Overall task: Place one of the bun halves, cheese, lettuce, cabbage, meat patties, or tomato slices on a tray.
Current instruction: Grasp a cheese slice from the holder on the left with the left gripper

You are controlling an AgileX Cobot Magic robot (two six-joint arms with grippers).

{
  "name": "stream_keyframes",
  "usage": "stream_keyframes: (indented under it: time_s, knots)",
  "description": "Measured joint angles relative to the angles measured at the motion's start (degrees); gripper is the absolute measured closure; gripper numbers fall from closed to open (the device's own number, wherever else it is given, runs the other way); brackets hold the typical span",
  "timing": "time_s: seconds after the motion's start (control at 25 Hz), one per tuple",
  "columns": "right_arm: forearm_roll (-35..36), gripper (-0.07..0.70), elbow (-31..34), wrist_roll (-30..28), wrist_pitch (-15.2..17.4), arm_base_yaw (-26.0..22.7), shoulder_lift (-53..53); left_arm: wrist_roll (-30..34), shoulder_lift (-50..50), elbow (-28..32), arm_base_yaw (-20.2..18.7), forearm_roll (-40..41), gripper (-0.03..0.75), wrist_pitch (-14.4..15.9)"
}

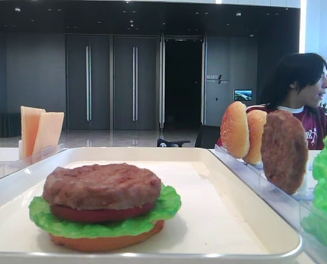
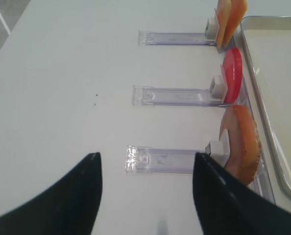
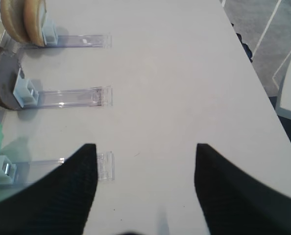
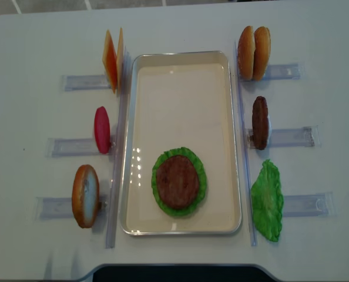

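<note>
Cheese (image 4: 112, 60) stands upright in the far-left rack beside the tray (image 4: 233, 135), so the left gripper (image 2: 145, 161), fingers spread and empty like the right gripper (image 3: 145, 152), should probably approach squarely and pinch one slice only.

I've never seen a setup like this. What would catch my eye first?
Probably the half-built burger near the front of the large white tray: brown patty on red tomato, frilly green lettuce and a bun base. Around the tray, spare ingredients stand upright in clear plastic racks, including two pale orange cheese slices at the far left.
</note>
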Motion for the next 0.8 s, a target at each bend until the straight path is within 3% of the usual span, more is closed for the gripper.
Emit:
stream_keyframes:
  time_s: [0.44, 0.8]
  knots:
    - [0.0, 0.189, 0.0, 0.0, 0.0, 0.0, 0.0, 0.0, 0.7, 0.0, 0.0, 0.0, 0.264, 0.0]
    - [0.0, 0.192, 0.0, 0.0, 0.0, 0.0, 0.0, 0.2, 18.1, 0.0, 0.0, -0.3, 0.264, -0.1]
